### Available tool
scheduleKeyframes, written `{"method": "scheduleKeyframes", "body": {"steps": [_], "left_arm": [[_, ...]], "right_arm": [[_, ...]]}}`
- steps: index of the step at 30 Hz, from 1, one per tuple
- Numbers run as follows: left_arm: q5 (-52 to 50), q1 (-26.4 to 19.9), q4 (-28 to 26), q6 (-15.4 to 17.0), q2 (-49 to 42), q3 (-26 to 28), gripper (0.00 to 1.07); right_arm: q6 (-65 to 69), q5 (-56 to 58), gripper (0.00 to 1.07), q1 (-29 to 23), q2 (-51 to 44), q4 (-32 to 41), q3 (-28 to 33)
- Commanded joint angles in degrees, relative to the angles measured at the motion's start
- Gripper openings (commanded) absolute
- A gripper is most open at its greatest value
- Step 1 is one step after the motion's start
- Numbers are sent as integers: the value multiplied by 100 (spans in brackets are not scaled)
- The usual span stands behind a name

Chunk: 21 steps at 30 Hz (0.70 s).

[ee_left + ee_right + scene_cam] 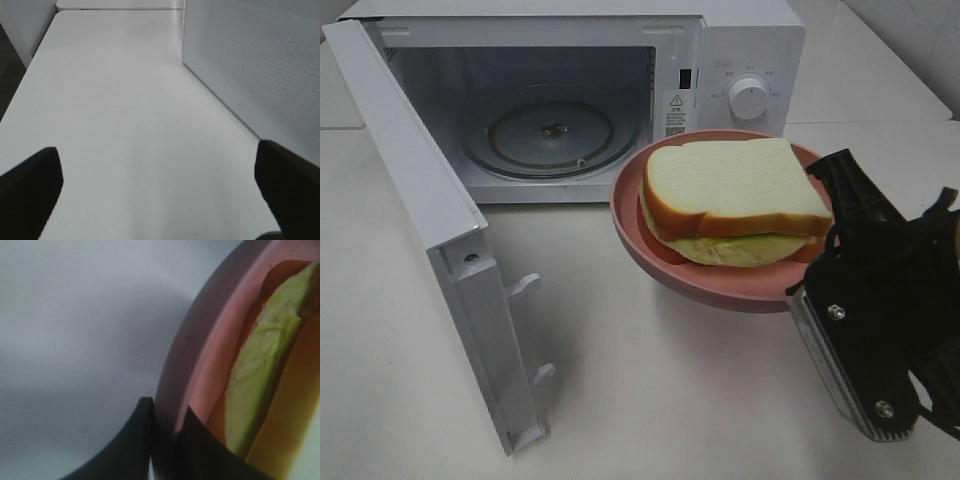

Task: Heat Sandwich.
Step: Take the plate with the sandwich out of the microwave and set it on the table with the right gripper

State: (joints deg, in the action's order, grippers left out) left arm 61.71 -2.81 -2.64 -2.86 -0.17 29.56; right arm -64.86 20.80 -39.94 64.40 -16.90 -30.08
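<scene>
- Because the door (pixel 430 240) stands swung fully aside, you have an unobstructed path to the oven cavity, where the glass turntable (pixel 550 135) lies bare and ready to receive a load.
- The sandwich (pixel 735 200) lies on the plate (pixel 720 285), just in front of the oven's control panel and to the right of the opening; it is not yet inside.
- Your right gripper (pixel 162 440) pinches the plate's rim between its fingers, one finger outside the wall and one inside; the wrist view shows them nearly together on the thin edge. Holding the rim, not the bread, keeps the filling undisturbed.
- The plate appears lifted and slightly tilted, held from its near right side, so its far edge leads toward the cavity.
- Your left gripper (pixel 160 190) is spread wide and holds nothing; it hovers over the bare table (pixel 125 110) beside the door's outer face, well clear of the plate's route.
- The judged next step: carry the plate left and inward, then set it level on the turntable.
</scene>
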Motion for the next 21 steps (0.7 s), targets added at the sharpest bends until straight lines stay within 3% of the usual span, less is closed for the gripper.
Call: {"method": "scheduleKeyframes", "body": {"steps": [1,21], "left_arm": [[-57,0,-40,6,-57,0,100],[-57,0,-40,6,-57,0,100]], "right_arm": [[206,109,1,34,-367,-63,97],[1008,1696,1,34,-1902,-246,527]]}}
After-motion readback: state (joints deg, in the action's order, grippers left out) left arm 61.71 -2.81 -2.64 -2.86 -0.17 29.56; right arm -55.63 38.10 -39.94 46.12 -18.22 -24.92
